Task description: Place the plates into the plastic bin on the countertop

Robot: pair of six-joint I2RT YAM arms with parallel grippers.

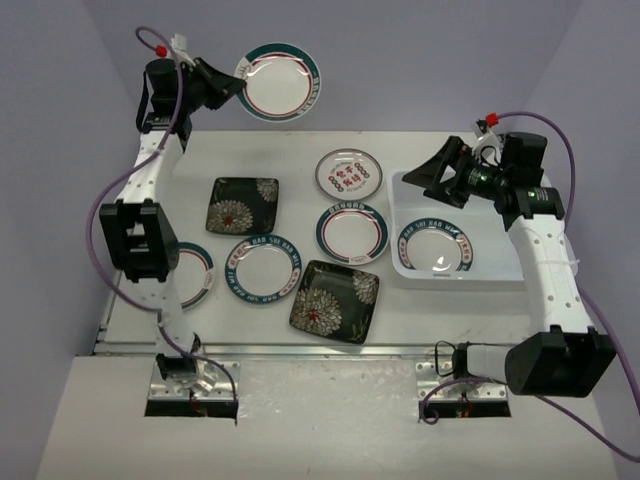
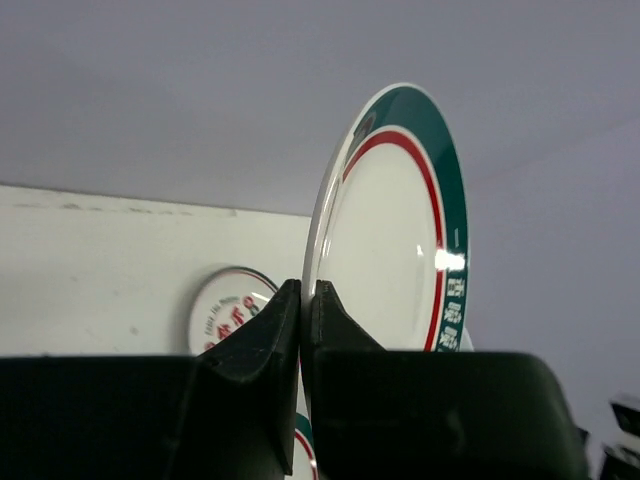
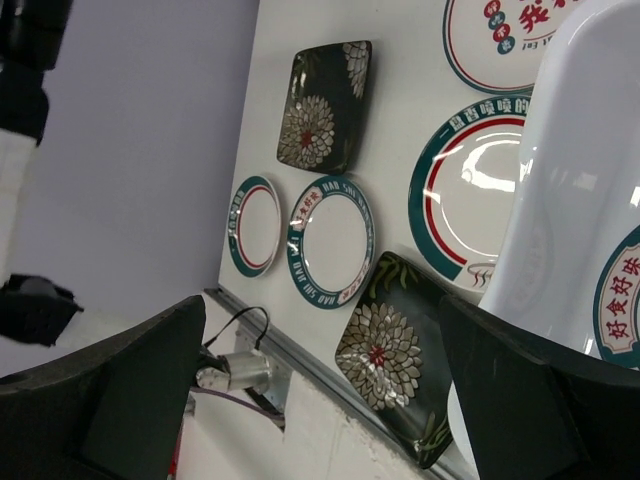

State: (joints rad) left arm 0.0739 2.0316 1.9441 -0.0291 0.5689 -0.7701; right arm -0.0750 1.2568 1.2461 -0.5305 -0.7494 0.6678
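Countertop (image 1: 300, 150): off-white, plates (image 1: 265, 267) mid-frame
Plastic bin (image 1: 460, 281): right side, one plate inside
Left gripper (image 1: 235, 88): upper left, clamped on teal-rimmed plate (image 1: 281, 82), aloft
Left wrist: fingers (image 2: 255, 350) pinching rim, bottom centre
Right wrist: right gripper (image 3: 320, 400) spread wide, empty, bin at right edge

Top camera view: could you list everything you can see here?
Plastic bin: one, white, right side of the countertop.
Held plate: one, white, teal-and-red rim, in the air at top, just left of centre.
Round plates: four, white, patterned rims, on the countertop; one partly hidden.
Square plates: two, black with flowers, on the countertop.
Binned plate: one, white, teal rim, inside the plastic bin.
Left arm: one, black and white, jaws shut on the held plate.
Right arm: one, black and white, jaws open at the plastic bin.
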